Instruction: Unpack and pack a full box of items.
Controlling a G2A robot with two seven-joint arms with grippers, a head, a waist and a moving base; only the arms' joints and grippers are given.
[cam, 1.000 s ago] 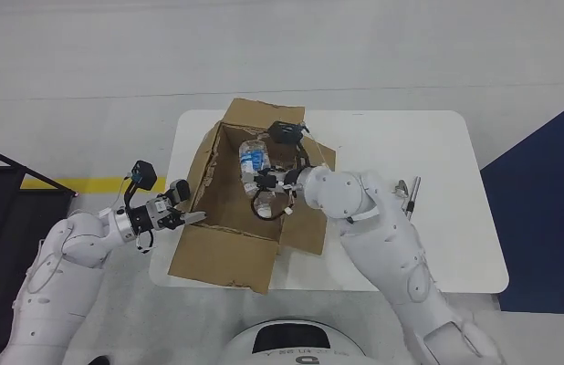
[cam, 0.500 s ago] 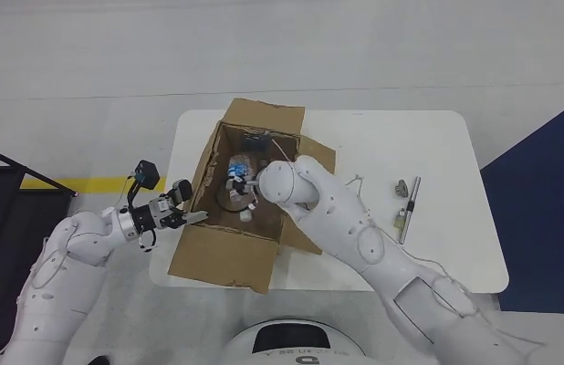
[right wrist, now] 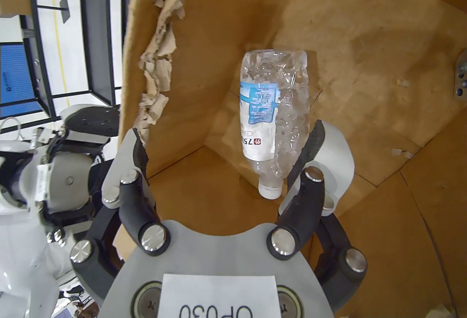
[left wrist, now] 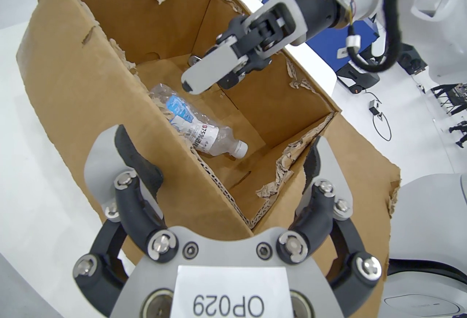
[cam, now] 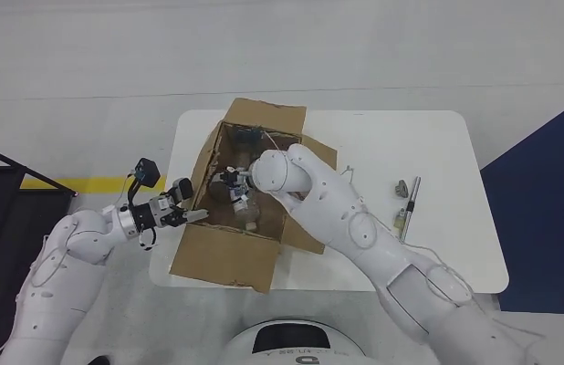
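Note:
An open, torn cardboard box (cam: 229, 246) stands on the left part of the white table (cam: 428, 146). A crumpled clear plastic bottle (left wrist: 199, 131) with a blue and white label lies on the box floor (right wrist: 274, 122), cap toward the near wall. My right gripper (right wrist: 226, 148) hangs inside the box just above the bottle, open, with nothing between its fingers (left wrist: 209, 73). My left gripper (left wrist: 219, 155) is open at the box's left wall (cam: 189, 216), its fingers on either side of the wall's top edge.
A small grey metal part (right wrist: 460, 75) lies at the box's far end. Grey metal tools (cam: 406, 203) lie on the table's right side. Box flaps hang outward at front and right. A black rack (cam: 8, 182) stands left of the table.
The right arm lowered the bottle from above the box to the left side of its floor and let it go. The left arm stayed in place.

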